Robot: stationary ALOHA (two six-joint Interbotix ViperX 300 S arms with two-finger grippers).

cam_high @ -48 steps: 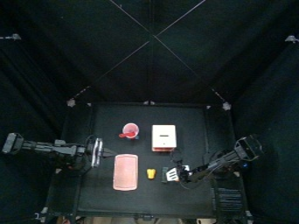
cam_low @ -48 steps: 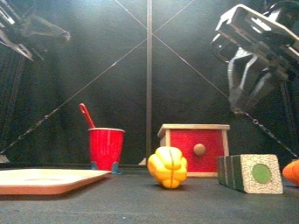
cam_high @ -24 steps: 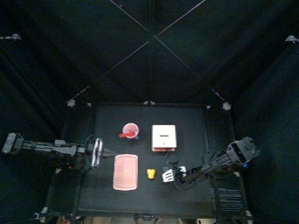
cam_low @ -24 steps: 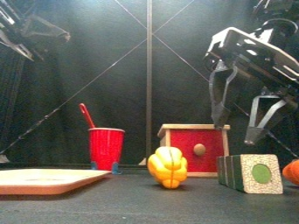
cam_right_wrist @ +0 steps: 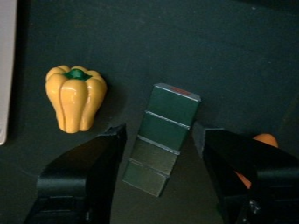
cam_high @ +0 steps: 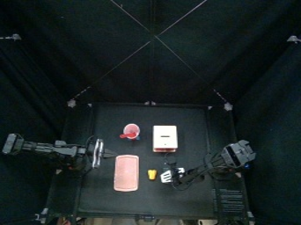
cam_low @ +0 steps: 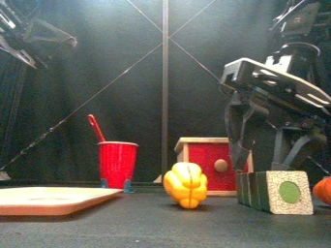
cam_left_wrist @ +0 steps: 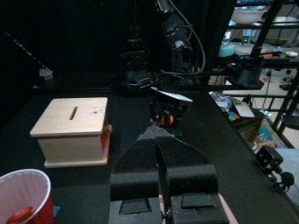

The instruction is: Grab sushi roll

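Observation:
The sushi roll [cam_low: 278, 192] is a small dark green block with a pale end face, lying on the table at the front right. My right gripper [cam_low: 265, 167] has come down over it from above. Its jaws are open wide, one on each side of the roll. In the right wrist view the sushi roll [cam_right_wrist: 162, 140] lies between the two fingers, and neither finger touches it. My left gripper [cam_left_wrist: 162, 133] is shut on nothing and rests at the table's left side [cam_high: 91, 153].
A yellow pepper [cam_low: 185, 184] stands just left of the roll and a small orange piece [cam_low: 322, 190] just right of it. Behind them are a wooden box [cam_low: 215, 165] and a red cup [cam_low: 116, 163]. A pink tray [cam_low: 52, 199] lies at the front left.
The right gripper has opened wide and dropped from above the table until its jaws straddle the sushi roll. The left arm has not moved.

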